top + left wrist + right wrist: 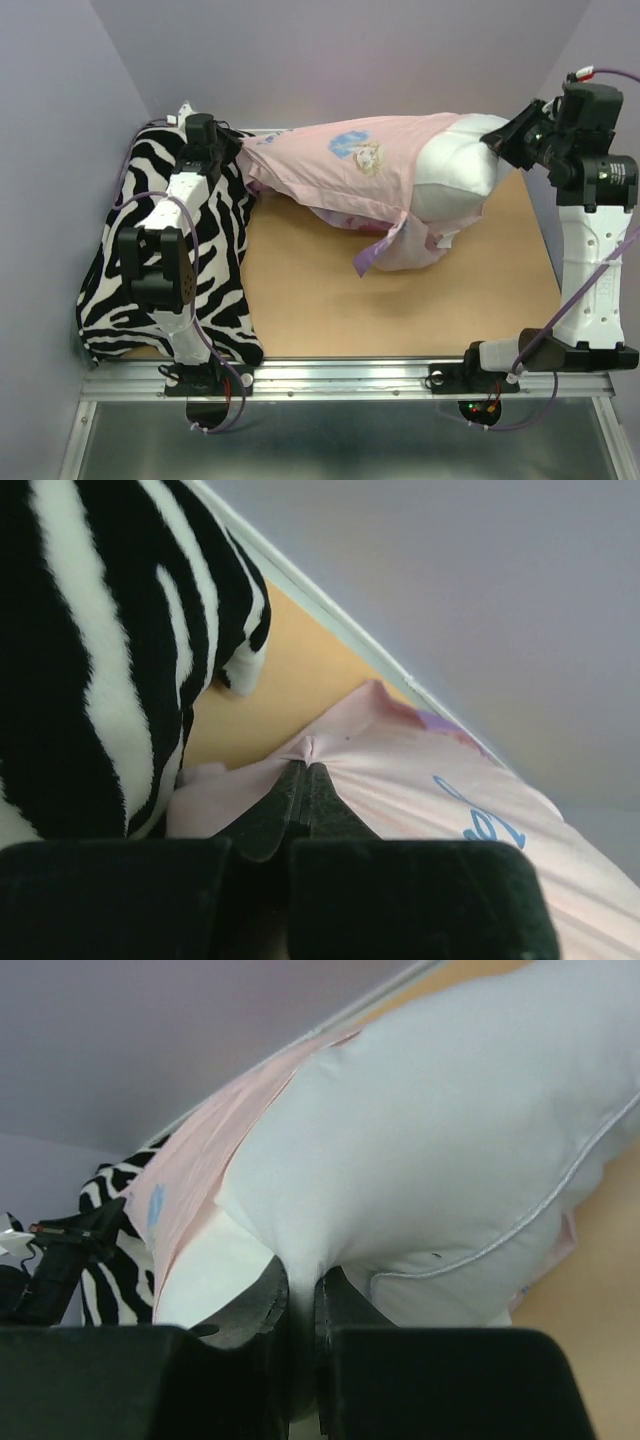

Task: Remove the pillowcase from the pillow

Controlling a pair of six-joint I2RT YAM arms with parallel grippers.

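Thin pale-pink fabric pillowcase (340,165), purple along one hanging flap and with a faint cartoon print on top, lies across the far half of the tan wooden table (400,300), raised between the two arms. It covers roughly the left two thirds of the plump white rectangular pillow (455,165), whose bare right end bulges out of the case's open mouth. The left gripper (305,770) is at the case's far-left end. Its black fingers are closed tip to tip with a small gathered fold of pink fabric pinched between them, and the rest of the case spreads away to the right of the tips. The black-and-white zebra-striped pillow (215,250) sits under and beside this arm, on the table's left side, just beside the pinched end. The right gripper (300,1280) is at the pillow's exposed right end, fingers nearly closed, with a tuck of white pillow fabric squeezed between them. The piped seam runs just to the right of the fingers. The pillowcase's rim lies well to the left of this grip and does not touch these fingers.
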